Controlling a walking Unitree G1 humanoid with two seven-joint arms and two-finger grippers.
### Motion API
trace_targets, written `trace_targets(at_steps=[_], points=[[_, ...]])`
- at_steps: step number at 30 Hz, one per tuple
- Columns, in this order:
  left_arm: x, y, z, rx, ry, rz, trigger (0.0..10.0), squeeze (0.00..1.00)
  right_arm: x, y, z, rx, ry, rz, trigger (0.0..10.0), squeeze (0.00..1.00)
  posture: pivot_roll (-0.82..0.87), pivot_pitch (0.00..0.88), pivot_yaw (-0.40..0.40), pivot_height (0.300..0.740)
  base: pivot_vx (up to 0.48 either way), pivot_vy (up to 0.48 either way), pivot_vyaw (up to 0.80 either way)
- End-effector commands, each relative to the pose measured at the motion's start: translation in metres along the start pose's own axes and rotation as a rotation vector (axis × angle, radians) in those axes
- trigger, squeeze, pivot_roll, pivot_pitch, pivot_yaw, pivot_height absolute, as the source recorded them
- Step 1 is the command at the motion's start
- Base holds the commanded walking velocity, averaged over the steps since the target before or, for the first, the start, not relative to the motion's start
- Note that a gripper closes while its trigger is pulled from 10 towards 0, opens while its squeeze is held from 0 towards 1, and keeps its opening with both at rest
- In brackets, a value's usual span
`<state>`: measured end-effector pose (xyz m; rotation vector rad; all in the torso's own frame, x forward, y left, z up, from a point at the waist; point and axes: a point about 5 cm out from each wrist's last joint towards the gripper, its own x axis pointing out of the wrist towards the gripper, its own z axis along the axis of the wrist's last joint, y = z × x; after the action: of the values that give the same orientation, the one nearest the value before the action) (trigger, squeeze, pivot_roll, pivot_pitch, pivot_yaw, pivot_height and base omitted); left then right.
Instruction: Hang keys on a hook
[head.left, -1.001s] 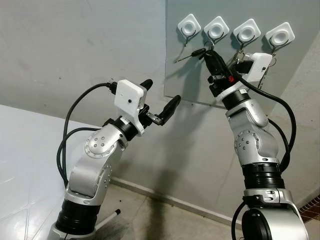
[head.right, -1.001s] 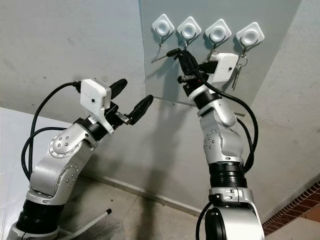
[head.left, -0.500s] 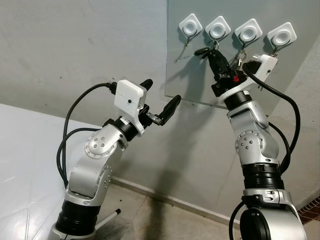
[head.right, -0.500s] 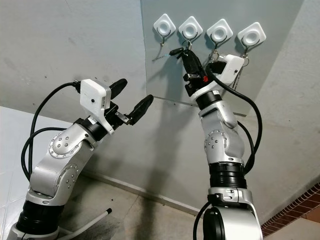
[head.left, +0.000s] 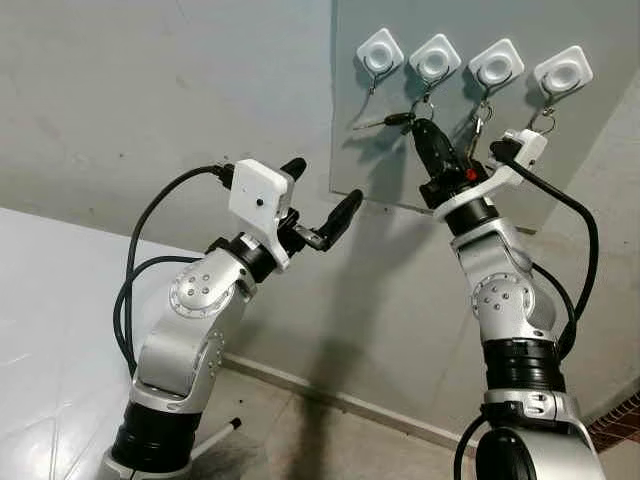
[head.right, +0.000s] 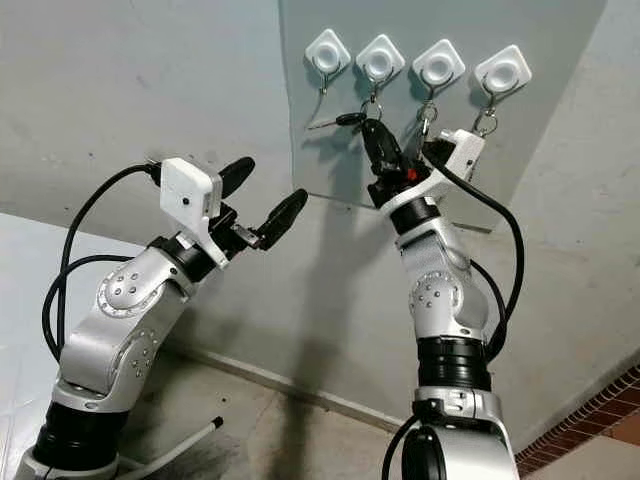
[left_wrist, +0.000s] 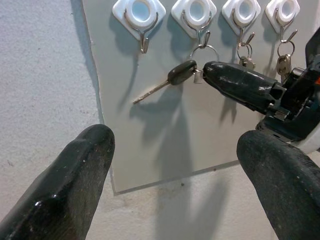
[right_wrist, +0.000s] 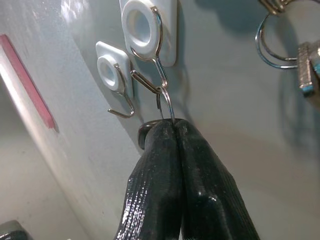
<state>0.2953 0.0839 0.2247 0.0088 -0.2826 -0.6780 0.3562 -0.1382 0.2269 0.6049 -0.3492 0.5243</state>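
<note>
Pinching key ring (left_wrist: 203, 50), right gripper (left_wrist: 212, 76)

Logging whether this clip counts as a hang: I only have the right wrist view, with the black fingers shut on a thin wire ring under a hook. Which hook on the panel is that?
Observer: The second hook from the robot's left of four; the key ring appears to sit on it, pinched by the right gripper.
Operator: Where is the key itself?
Observer: The black-headed key sticks out sideways towards the empty first hook.
Operator: And the left arm?
Observer: The left gripper is open, raised off to the left of the panel, touching nothing.
</note>
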Motion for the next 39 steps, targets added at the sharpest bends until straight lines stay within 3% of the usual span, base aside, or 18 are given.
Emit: trace_targets(at_steps=[1, 2, 11, 21, 30, 37, 39], points=[[-0.002, 0.002, 0.002, 0.003, -0.002, 0.015, 10.0, 0.00, -0.006, -0.002, -0.011, 0.022, 0.049, -0.017, 10.0, 0.00, 0.03, 0.009, 0.044, 0.740, 0.000, 0.000, 0.00], [-0.002, 0.003, 0.002, 0.004, -0.001, 0.024, 10.0, 0.00, -0.008, -0.002, -0.013, 0.023, 0.045, -0.019, 10.0, 1.00, 0.03, 0.012, 0.044, 0.740, 0.000, 0.000, 0.00], [-0.002, 0.009, 0.001, 0.017, 0.001, 0.069, 10.0, 0.00, -0.019, -0.004, -0.020, -0.107, 0.036, -0.053, 10.0, 1.00, 0.03, 0.019, 0.050, 0.740, 0.000, 0.000, 0.00], [-0.006, 0.015, -0.009, 0.011, 0.023, 0.133, 10.0, 0.00, -0.032, -0.010, -0.030, -0.152, 0.055, -0.108, 10.0, 1.00, 0.03, 0.014, 0.050, 0.740, 0.000, 0.000, 0.00], [-0.019, 0.028, -0.047, -0.092, 0.091, 0.283, 10.0, 0.00, -0.062, -0.023, -0.058, -0.178, 0.139, -0.207, 10.0, 1.00, 0.02, 0.000, 0.044, 0.740, 0.000, 0.000, 0.00], [-0.050, 0.037, -0.119, -0.160, 0.293, 0.445, 10.0, 0.00, -0.117, -0.048, -0.107, -0.231, 0.346, -0.358, 10.0, 1.00, 0.01, 0.000, 0.040, 0.740, 0.000, 0.000, 0.00], [-0.052, 0.037, -0.124, -0.167, 0.306, 0.454, 10.0, 0.00, -0.121, -0.050, -0.110, -0.235, 0.361, -0.368, 10.0, 1.00, 0.01, 0.000, 0.040, 0.740, 0.000, 0.000, 0.00]])
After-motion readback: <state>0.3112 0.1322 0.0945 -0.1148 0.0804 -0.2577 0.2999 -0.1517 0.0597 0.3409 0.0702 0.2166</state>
